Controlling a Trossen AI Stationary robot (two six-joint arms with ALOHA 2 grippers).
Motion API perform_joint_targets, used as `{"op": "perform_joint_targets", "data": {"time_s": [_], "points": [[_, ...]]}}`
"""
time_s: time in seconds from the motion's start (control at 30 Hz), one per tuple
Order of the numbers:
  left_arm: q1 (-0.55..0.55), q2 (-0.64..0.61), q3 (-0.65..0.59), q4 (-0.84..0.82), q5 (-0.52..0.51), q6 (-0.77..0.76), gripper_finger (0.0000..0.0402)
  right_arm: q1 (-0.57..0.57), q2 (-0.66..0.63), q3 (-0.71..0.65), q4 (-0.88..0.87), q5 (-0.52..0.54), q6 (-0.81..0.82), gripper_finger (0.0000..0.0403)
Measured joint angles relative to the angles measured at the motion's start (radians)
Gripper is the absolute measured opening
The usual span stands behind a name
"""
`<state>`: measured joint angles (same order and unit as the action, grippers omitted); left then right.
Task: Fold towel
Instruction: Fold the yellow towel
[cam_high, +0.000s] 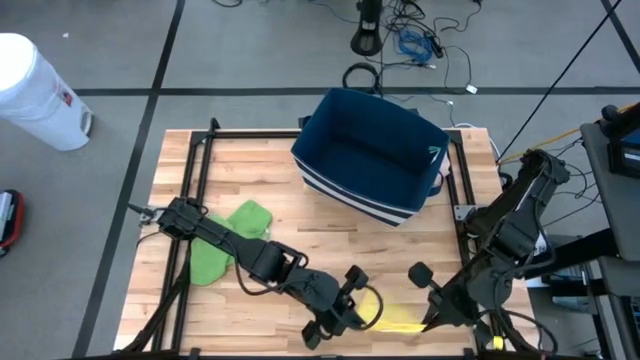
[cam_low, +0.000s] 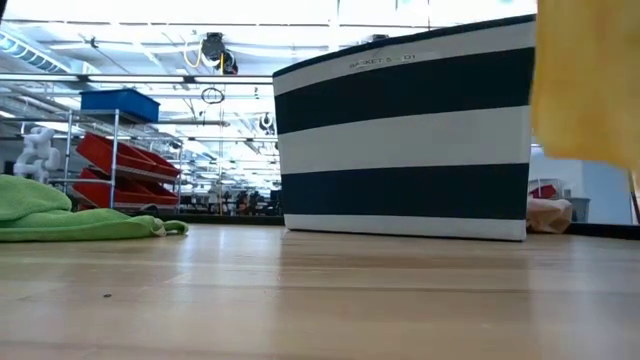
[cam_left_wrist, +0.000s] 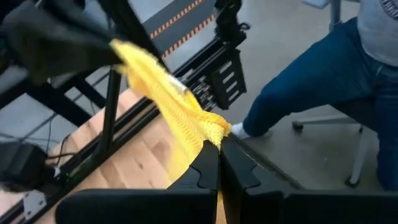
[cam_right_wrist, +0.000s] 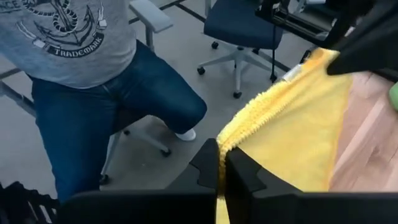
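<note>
A person's grey shirt (cam_right_wrist: 68, 37) reads "TRADEMARK"

Beyond the wooden table (cam_high: 330, 250) we see a grey floor (cam_high: 250, 50) crossed by dark lines, filling the top of the overhead frame. At its upper left stands a white bin (cam_high: 35, 90); at the upper centre, a tangle of black and blue cables (cam_high: 410, 40) trails over the floor. In the level view, the left of the frame holds metal shelving with red bins (cam_low: 125, 165) and a blue crate (cam_low: 120, 103) on top, under bright ceiling lights (cam_low: 150, 10). In the wrist views we find a seated person in blue jeans (cam_right_wrist: 93, 112) and a grey printed shirt, and a blue office chair (cam_right_wrist: 242, 28) on castors at the upper centre.
</note>
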<state>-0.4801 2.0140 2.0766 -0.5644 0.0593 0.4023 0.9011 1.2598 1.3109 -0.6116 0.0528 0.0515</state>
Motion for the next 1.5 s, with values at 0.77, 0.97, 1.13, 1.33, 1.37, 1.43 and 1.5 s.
{"op": "perform_joint_targets", "data": {"time_s": [0.77,0.97,1.13,1.33,1.37,1.43,1.5], "points": [[0.007,0.005,0.001,-0.088,-0.056,-0.076,0.0000,-0.044,0.002,0.000,-0.022,-0.027,0.024,0.0000],[-0.004,0.005,0.002,-0.080,-0.057,-0.054,0.0000,-0.045,0.002,0.000,0.005,-0.062,0.004,0.0000],[0.025,0.018,0.001,-0.137,-0.072,-0.057,0.0000,-0.082,0.008,0.000,-0.138,-0.004,0.053,0.0000],[0.085,0.121,-0.001,-0.201,-0.037,-0.070,0.0000,-0.143,0.052,-0.055,-0.218,0.006,0.059,0.0000],[0.096,0.141,-0.002,-0.208,-0.034,-0.065,0.0000,-0.154,0.056,-0.076,-0.218,0.009,0.054,0.0000],[0.111,0.176,-0.002,-0.223,-0.034,-0.058,0.0000,-0.174,0.060,-0.125,-0.216,0.013,0.046,0.0000],[0.126,0.202,-0.002,-0.225,-0.034,-0.046,0.0000,-0.188,0.061,-0.178,-0.211,0.017,0.035,0.0000]]}}
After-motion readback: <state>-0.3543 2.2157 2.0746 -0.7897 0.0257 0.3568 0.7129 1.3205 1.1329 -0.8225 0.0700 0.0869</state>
